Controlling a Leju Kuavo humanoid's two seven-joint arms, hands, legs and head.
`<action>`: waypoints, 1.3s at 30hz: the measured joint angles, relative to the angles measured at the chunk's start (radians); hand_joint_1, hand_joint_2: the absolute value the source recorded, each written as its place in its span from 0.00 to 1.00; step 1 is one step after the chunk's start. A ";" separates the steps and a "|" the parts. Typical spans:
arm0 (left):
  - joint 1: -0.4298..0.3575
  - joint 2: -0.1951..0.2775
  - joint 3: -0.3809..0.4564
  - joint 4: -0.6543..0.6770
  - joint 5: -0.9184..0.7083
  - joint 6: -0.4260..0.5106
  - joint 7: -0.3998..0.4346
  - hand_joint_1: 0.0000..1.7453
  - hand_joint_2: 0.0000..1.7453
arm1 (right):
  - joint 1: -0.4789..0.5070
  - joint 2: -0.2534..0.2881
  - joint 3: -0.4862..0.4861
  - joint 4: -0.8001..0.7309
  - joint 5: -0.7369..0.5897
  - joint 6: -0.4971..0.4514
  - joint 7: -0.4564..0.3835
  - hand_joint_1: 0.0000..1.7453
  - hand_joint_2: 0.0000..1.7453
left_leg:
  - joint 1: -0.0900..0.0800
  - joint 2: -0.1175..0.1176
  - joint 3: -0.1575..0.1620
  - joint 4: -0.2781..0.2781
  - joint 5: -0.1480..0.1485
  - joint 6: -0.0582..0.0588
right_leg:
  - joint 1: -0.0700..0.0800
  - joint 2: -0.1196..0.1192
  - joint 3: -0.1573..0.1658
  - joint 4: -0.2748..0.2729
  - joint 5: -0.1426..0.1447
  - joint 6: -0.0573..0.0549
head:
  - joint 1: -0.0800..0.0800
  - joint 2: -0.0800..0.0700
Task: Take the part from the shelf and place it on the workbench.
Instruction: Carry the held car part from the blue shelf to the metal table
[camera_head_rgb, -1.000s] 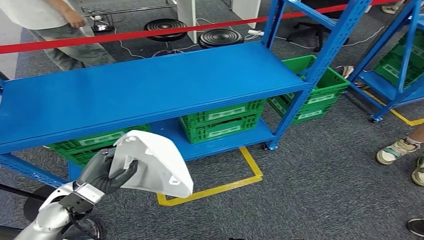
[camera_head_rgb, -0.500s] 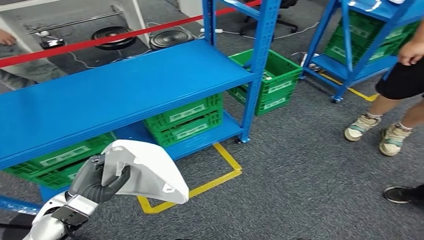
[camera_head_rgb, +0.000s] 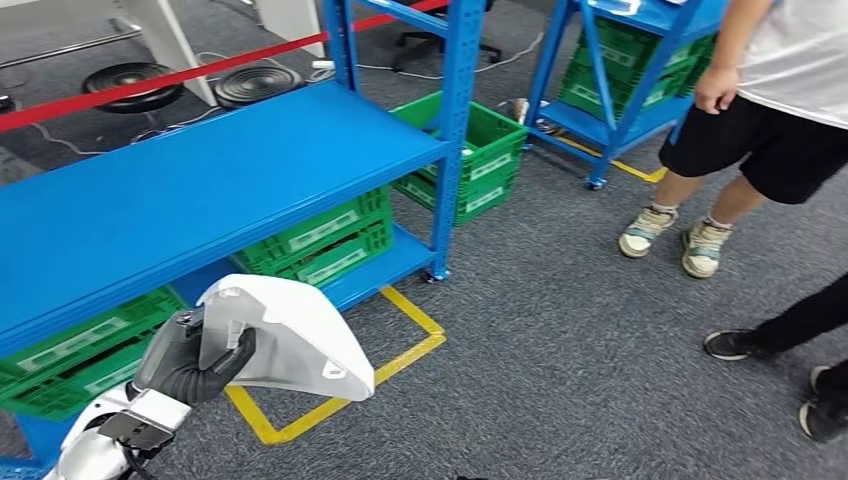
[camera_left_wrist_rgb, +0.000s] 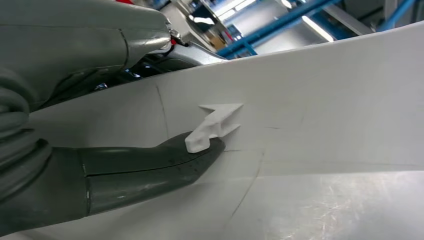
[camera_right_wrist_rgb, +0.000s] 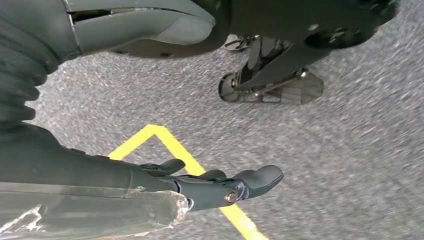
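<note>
The part (camera_head_rgb: 290, 335), a broad white moulded shell with a curved outer face and small ribs and clips on its inner side, is riding low in front of the robot, off the blue shelf (camera_head_rgb: 200, 190) and out over the grey carpet. It is looking like thin, rigid plastic: probably light for its spread, stiff enough to keep its shape, but smooth and likely to slide against the fingers. Its width is putting much of it well beyond the grip, so I am judging that it will want to swing or twist if the arm is moved sharply. The small white clip (camera_left_wrist_rgb: 212, 127) on the inner face is looking fragile and is no place to bear load.

The left hand (camera_head_rgb: 195, 360) is gripping the shell at its upper edge, dark fingers wrapped round the rim and the thumb (camera_left_wrist_rgb: 150, 167) pressing flat on the inner surface right beside the clip. That rim, where the wall turns and stiffens, is seeming the sound place to hold.

The right hand (camera_right_wrist_rgb: 220, 187) is hanging over the floor, its fingers stretched nearly straight and carrying nothing.

Beyond, green crates (camera_head_rgb: 320, 240) are sitting under the shelf, yellow tape (camera_head_rgb: 400, 345) is marking the carpet, and a person (camera_head_rgb: 770, 110) is standing near to the right. I am seeing no counter here.
</note>
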 joint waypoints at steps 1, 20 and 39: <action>0.000 -0.001 0.001 0.000 0.000 0.000 0.000 1.00 1.00 | 0.001 0.000 0.000 0.000 0.000 0.000 0.000 0.00 1.00 | -0.001 0.013 0.001 0.000 -0.001 0.000 | 0.000 -0.002 0.014 -0.019 0.016 -0.001 | 0.000 0.000; 0.028 0.000 0.029 -0.013 0.004 0.005 -0.002 1.00 1.00 | -0.003 -0.004 0.000 -0.002 0.002 0.010 0.002 0.00 1.00 | 0.009 -0.092 -0.022 0.051 -0.009 -0.046 | -0.001 0.102 0.151 -0.275 0.122 -0.042 | -0.013 0.000; 0.063 0.001 0.032 -0.042 0.004 0.020 -0.003 1.00 1.00 | -0.001 -0.007 -0.006 -0.003 0.005 0.009 0.015 0.00 1.00 | -0.009 0.078 0.009 0.004 -0.011 -0.031 | 0.015 -0.041 0.162 -0.276 0.108 -0.036 | -0.001 0.000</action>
